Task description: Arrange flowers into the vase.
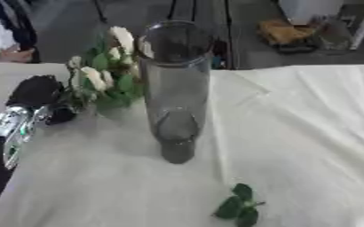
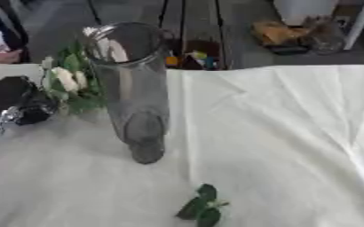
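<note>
One bunch of white flowers with green leaves [image 1: 107, 73] beside tall clear glass vase [image 1: 175, 88] on cloth-covered counter [image 1: 309, 133]; left robot hand [image 1: 41, 95] clamped on stems | lift above rim; stems down first | stray leafy sprig [image 1: 238, 206] lies apart

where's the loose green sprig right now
In the left eye view the sprig lies on the tablecloth near the bottom edge, in front and right of the vase.
</note>
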